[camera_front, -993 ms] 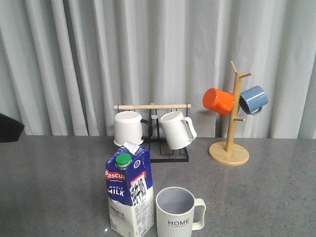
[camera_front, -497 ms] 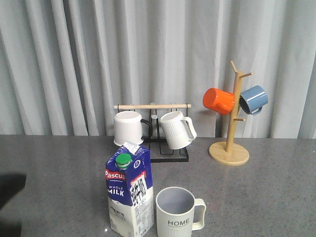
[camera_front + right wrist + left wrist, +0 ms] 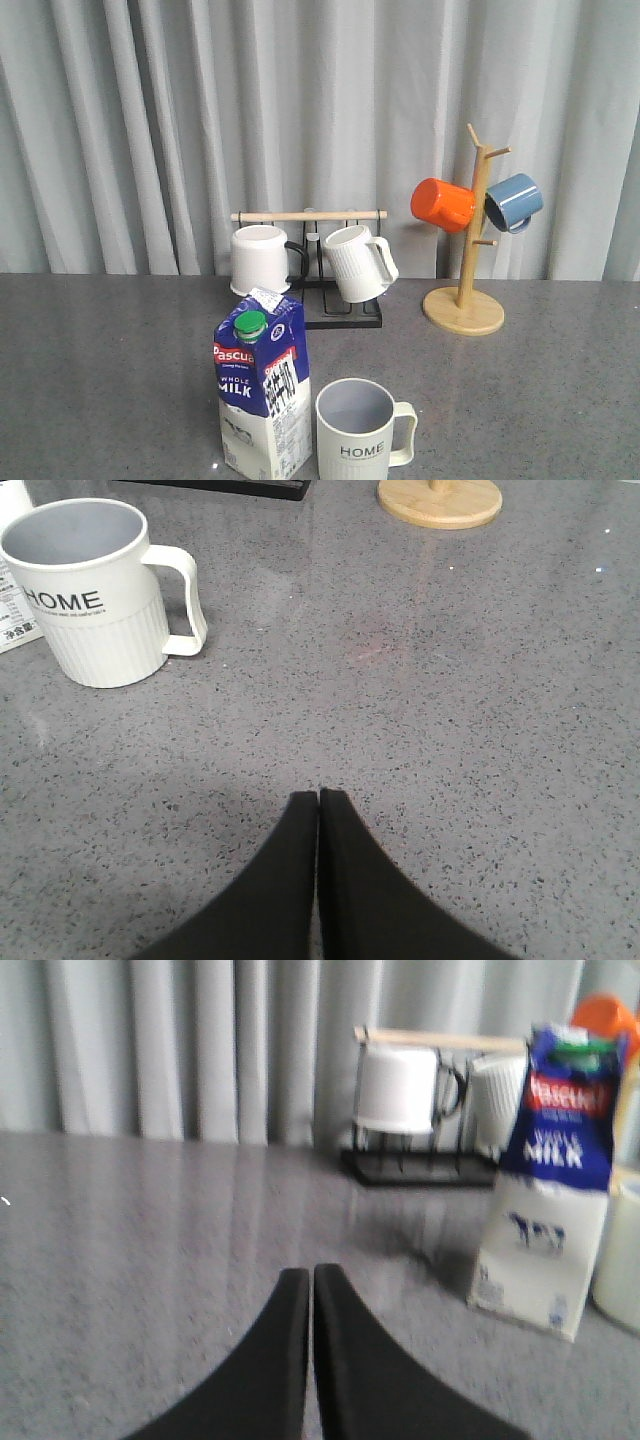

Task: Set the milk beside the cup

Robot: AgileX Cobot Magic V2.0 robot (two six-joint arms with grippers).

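The milk carton (image 3: 262, 395), dark blue above and white below with a green cap, stands upright at the table's front, just left of the cream "HOME" cup (image 3: 358, 432). The two stand close together; I cannot tell if they touch. The carton also shows in the left wrist view (image 3: 552, 1175), and the cup in the right wrist view (image 3: 98, 590). My left gripper (image 3: 311, 1273) is shut and empty, low over the table, well apart from the carton. My right gripper (image 3: 319, 796) is shut and empty, apart from the cup. Neither gripper shows in the front view.
A black rack with a wooden bar (image 3: 308, 216) at the back holds a plain white mug (image 3: 259, 259) and a white ribbed mug (image 3: 356, 263). A wooden mug tree (image 3: 466, 292) at the back right carries an orange mug (image 3: 443, 204) and a blue mug (image 3: 513, 201).
The dark shape of my left arm at the front view's left edge dropped lower and then left that view. The carton and cup have not moved.
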